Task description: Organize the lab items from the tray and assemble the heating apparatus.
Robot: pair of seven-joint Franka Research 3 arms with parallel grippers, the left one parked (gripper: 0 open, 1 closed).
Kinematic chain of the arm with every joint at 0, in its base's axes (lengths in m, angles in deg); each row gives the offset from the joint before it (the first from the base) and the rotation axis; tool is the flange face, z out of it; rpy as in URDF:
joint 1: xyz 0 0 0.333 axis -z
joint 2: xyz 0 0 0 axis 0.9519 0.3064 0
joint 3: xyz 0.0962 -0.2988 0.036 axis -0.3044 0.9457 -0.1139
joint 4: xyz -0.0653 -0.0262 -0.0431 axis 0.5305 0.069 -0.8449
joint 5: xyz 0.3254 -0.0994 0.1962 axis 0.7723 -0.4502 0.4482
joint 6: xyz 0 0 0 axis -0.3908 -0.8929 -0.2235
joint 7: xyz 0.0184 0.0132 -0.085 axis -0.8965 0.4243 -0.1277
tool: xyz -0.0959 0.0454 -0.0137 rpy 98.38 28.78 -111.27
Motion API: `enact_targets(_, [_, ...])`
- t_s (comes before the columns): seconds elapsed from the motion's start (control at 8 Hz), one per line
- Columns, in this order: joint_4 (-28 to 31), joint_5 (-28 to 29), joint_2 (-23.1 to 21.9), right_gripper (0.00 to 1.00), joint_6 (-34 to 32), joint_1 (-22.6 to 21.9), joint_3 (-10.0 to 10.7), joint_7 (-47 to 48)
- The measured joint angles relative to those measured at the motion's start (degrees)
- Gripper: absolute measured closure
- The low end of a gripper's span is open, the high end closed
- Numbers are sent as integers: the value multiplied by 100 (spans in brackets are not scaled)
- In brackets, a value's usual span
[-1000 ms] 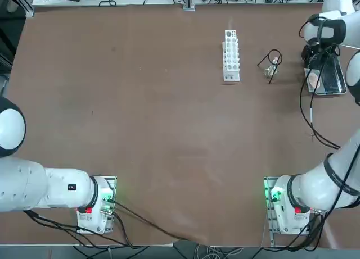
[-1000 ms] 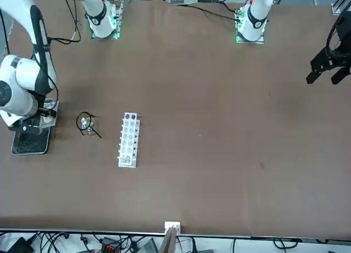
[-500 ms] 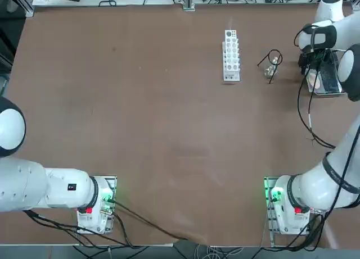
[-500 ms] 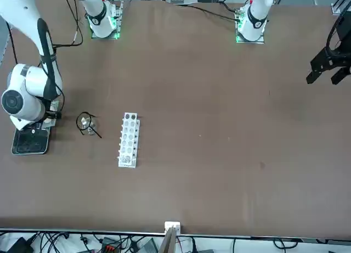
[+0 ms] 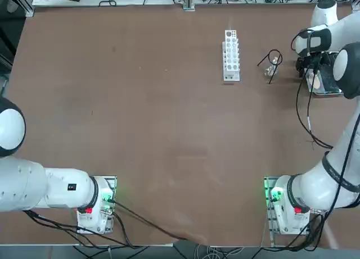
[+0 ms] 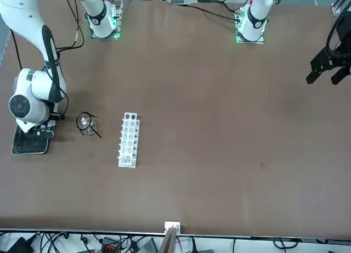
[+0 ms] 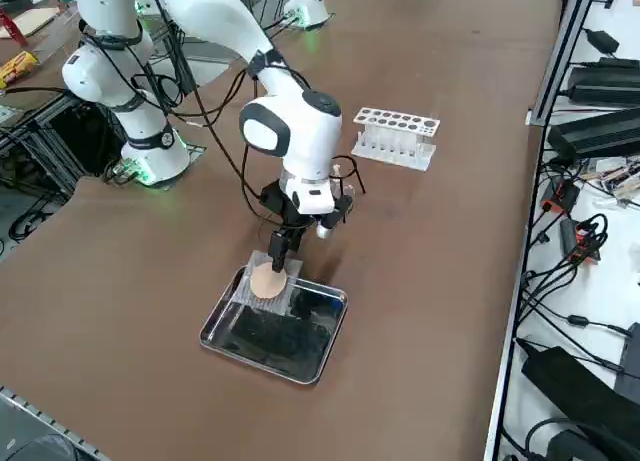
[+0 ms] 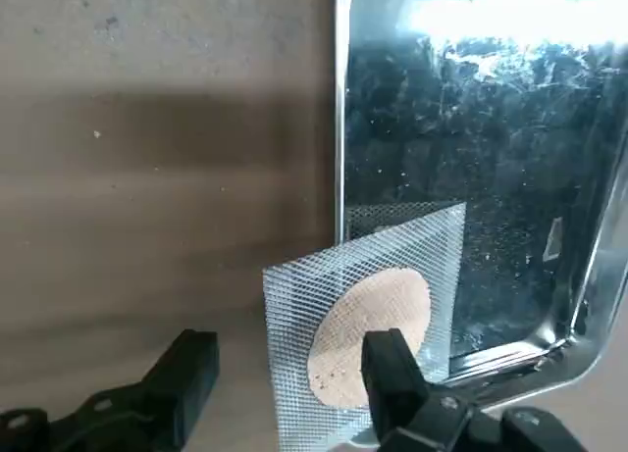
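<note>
— Where's the mesh (image 8: 365,326)?
— Propped on the tray (image 8: 342,128) rim, at my six o'clock. My right end effector (image 8: 294,383) hovers released, straddling its corner; next I should lower and clench

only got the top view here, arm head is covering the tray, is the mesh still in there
Observer: Partly. In the wrist view the mesh leans over the tray's rim, much of it inside, the rest out over the table.
Operator: gripper on it yet
Observer: No. The right gripper is open, one finger on each side of the mesh's edge.
Operator: anything else left in the tray
Observer: No. The right side view shows only the tray's dark bottom. The ring stand with the glass burner stands on the table beside the test tube rack.
</note>
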Motion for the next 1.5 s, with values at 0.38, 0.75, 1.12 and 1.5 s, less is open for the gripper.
enact_targets(0.38, [-40,-209,152,12,18,2,4,0])
enact_targets(0.75, [-99,-301,231,12,22,7,11,0])
enact_targets(1.12, [-125,-371,287,15,22,8,12,0])
enact_targets(1.5, [-135,-423,290,15,22,12,17,22])
